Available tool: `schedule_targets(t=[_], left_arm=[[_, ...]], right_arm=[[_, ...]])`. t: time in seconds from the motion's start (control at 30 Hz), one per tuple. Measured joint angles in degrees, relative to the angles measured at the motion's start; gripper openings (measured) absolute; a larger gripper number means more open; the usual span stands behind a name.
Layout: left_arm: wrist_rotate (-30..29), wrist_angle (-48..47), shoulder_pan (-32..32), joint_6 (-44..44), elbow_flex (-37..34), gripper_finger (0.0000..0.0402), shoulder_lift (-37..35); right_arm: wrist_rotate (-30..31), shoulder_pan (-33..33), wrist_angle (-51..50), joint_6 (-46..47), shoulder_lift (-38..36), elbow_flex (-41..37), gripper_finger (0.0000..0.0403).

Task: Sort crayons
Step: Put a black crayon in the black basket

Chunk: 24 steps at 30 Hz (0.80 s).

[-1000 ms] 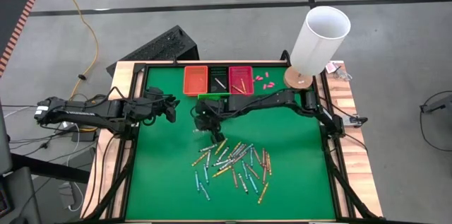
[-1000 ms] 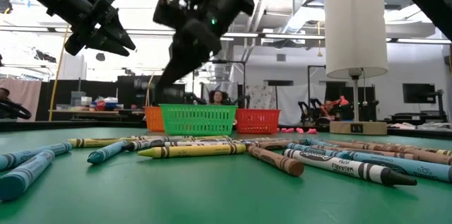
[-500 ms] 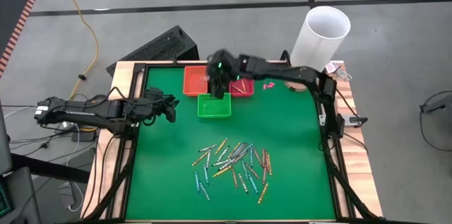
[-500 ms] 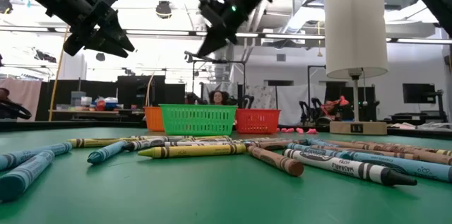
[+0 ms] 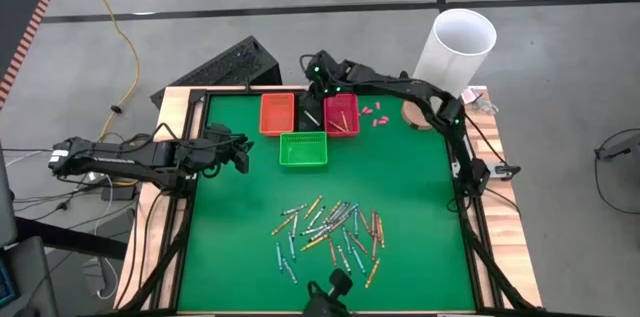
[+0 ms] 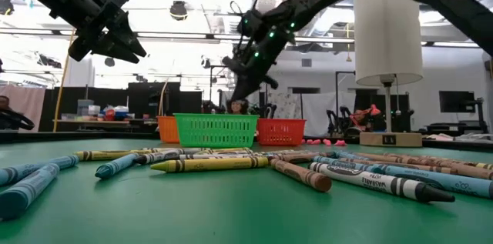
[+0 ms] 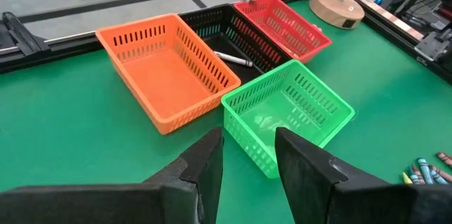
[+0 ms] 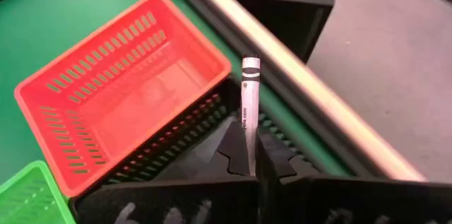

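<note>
the right gripper (image 8: 248,155) pinches a grey-white crayon (image 8: 246,104) upright above the black basket (image 5: 309,109), probably to drop it there with its own colour. the left gripper (image 7: 247,155) waits beside the green basket (image 5: 303,149), fingers apart, holding nothing.

1. The 2 arms, left arm (image 5: 140,155) and right arm (image 5: 420,97), are black, built of slim tubular links joined by bulkier rounded joints.
2. Green indicator lights glow on the right arm's wrist section, seen in the high and low views.
3. Thin black cables run along the links of both arms.
4. The left gripper (image 7: 247,155) has 2 flat matte-black fingers (image 7: 304,160) with angular, stepped edges.
5. The right gripper (image 8: 248,155) shows 2 dark fingers with notched inner faces and faint pale markings on the housing below.
</note>
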Motion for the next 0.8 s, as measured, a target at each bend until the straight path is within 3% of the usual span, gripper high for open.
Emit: schedule_targets(t=[0.4, 0.8], left_arm=[[0.0, 0.0, 0.0, -0.6, 0.0, 0.0119, 0.0], [0.0, 0.0, 0.0, -1.7, 0.0, 0.0119, 0.0]], right_arm=[[0.4, 2.2, -1.9, -1.0, 1.6, 0.0, 0.0008], [-0.3, 2.6, -4.2, -5.5, 0.9, 0.1, 0.0095]])
